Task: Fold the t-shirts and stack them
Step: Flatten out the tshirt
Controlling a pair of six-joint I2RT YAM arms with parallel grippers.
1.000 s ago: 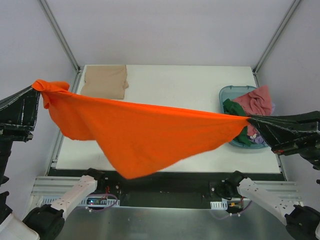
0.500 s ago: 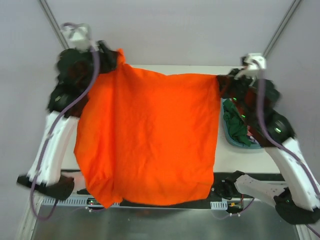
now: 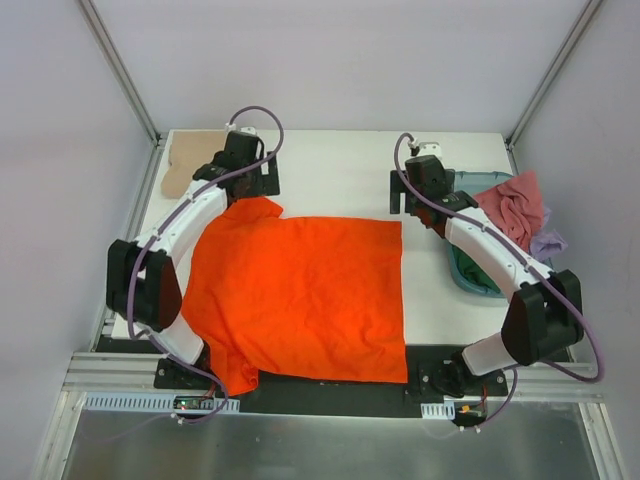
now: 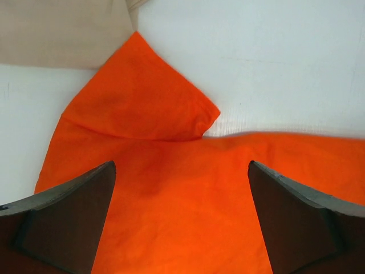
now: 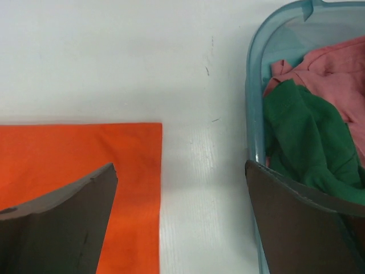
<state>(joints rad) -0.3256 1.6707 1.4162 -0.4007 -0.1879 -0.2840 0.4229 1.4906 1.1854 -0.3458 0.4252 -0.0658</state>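
Note:
The orange t-shirt (image 3: pixel 300 295) lies spread flat on the white table (image 3: pixel 330 170), its near hem draped over the front edge. My left gripper (image 3: pixel 248 188) hovers open over its far left sleeve (image 4: pixel 142 91), holding nothing (image 4: pixel 181 171). My right gripper (image 3: pixel 404 197) stands open above the shirt's far right corner (image 5: pixel 114 148), with bare table between its fingers (image 5: pixel 181 168). A folded tan t-shirt (image 3: pixel 188 165) rests at the back left and shows in the left wrist view (image 4: pixel 63 31).
At the right edge stands a teal tub (image 3: pixel 447 188) holding a pink shirt (image 3: pixel 512 205) and a green one (image 3: pixel 466 266); a lilac garment (image 3: pixel 548 243) hangs over its side. In the right wrist view the tub rim (image 5: pixel 252 85) is close to my right finger.
Both grippers swung the orange shirt from mid-air down onto the table, then opened and let go. It now lies flat.

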